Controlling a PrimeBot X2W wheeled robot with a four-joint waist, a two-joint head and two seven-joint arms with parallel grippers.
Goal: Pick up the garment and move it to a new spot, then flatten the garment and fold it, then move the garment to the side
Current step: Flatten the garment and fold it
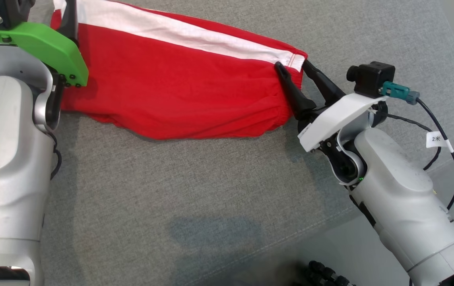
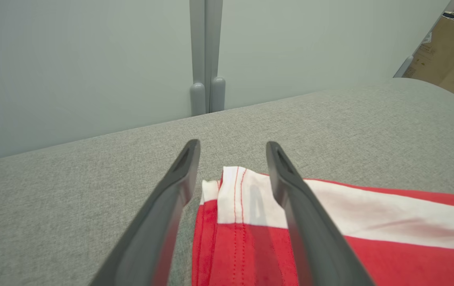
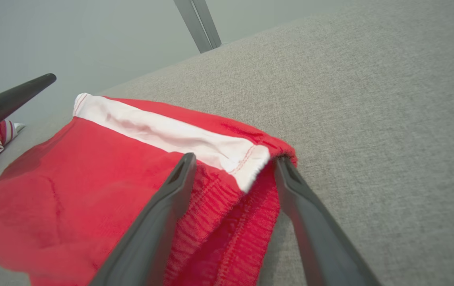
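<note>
Left gripper (image 2: 233, 159): dark tapered fingers spread, straddling the stitched hem. Garment (image 1: 179, 83): soft red cloth with a white band and a ribbed elastic end, lying on the grey woven surface (image 1: 171, 178) at 12 o'clock. Right gripper (image 1: 292, 67): fingers spread astride the elastic end. Cable tag (image 1: 435, 139), 3 o'clock, reads "2米".

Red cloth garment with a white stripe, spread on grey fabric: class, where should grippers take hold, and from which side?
Likely its short ends: the gathered elastic end from the robot's right, the stitched hem from its left. The red garment lies stretched lengthwise, and both ends are doubled edges.
</note>
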